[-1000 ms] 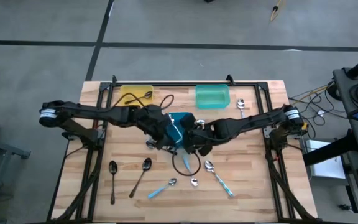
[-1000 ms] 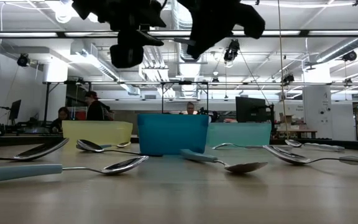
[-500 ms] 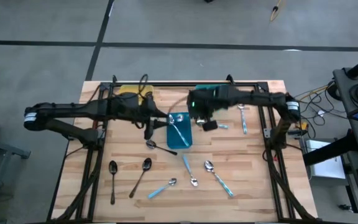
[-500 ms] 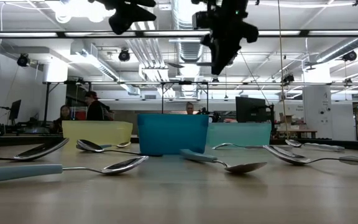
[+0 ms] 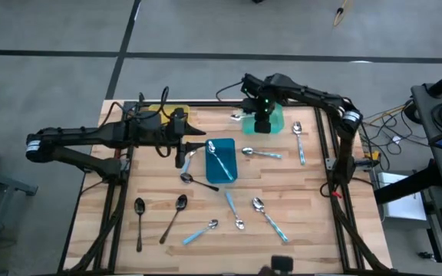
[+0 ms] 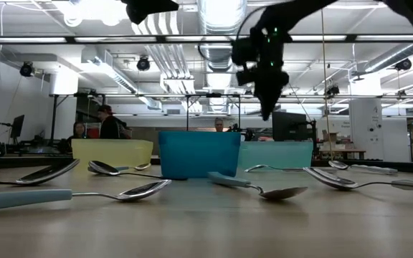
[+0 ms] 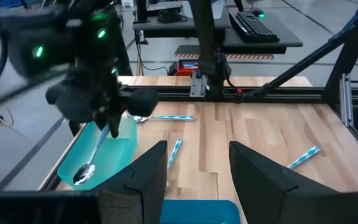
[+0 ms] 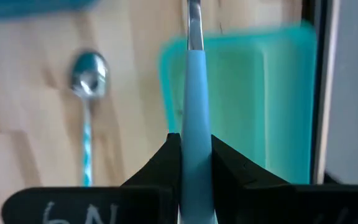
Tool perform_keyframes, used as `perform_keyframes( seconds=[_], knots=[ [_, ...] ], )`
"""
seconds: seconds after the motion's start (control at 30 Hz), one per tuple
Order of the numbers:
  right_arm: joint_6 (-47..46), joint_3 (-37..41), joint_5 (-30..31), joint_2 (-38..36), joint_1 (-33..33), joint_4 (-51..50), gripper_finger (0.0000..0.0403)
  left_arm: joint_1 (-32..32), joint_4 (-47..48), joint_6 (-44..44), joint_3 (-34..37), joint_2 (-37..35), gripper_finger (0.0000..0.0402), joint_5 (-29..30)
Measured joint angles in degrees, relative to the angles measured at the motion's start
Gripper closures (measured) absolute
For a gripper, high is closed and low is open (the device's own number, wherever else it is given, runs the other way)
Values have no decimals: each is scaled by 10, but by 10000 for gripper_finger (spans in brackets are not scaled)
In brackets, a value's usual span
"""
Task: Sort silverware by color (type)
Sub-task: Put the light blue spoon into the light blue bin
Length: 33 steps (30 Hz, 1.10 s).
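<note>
My right gripper [image 5: 261, 125] hangs over the teal tray [image 5: 271, 115] at the far edge, shut on a spoon with a light blue handle [image 8: 190, 93]. My left gripper [image 5: 181, 156] is open and holds nothing, left of the blue tray [image 5: 221, 172], in which one blue-handled spoon [image 5: 219, 159] lies. Blue-handled spoons [image 5: 271, 218] lie flat on the near table and by the teal tray [image 5: 262, 153]. Black spoons [image 5: 139, 222] lie near left. The left arm covers most of the yellow tray [image 5: 159, 115]. My right gripper pinches the spoon's light blue handle [image 8: 190, 127] between its two fingers [image 8: 160, 162]. It comes from above, and the handle runs along the fingers. The spoon hangs down, bowl [image 7: 84, 174] lowest, clear over the teal tray [image 7: 104, 155].
The black frame rail [image 5: 229, 103] runs along the far edge behind the trays, with side rails [image 5: 330, 153] left and right. A dark spoon [image 5: 194, 179] lies just near-left of the blue tray. People show in the room beyond [image 6: 106, 122].
My right gripper has left the table's middle by the blue tray and moved down and toward the far edge, ending over the teal tray with the spoon hanging from it. My left gripper has drawn back toward the left, off the blue tray.
</note>
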State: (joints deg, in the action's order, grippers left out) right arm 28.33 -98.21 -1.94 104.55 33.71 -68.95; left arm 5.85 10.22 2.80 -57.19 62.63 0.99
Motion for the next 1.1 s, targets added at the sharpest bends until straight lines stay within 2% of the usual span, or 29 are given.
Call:
perform_keyframes(
  seconds=[0.17, 0.37, 0.53, 0.6, 0.8, 1.1],
  knots=[
    [18, 1, 4, 31, 49, -27, 360, 0, 1, 6, 0, 0, 249, 0],
    [33, 1, 1, 30, 86, -26, 360, 0, 3, 6, 0, 0, 249, 0],
    [65, 12, -84, 26, 108, 15, 360, 0, 3, 6, 0, 0, 249, 0],
    [79, 25, -98, 21, 110, 45, 360, 0, 3, 6, 0, 0, 249, 0],
    [107, 89, -132, -9, 110, 115, 360, 0, 15, -2, 0, 0, 249, 0],
    [121, 232, -131, -90, 139, 265, 360, 0, 14, -1, 0, -1, 249, 0]
  ],
)
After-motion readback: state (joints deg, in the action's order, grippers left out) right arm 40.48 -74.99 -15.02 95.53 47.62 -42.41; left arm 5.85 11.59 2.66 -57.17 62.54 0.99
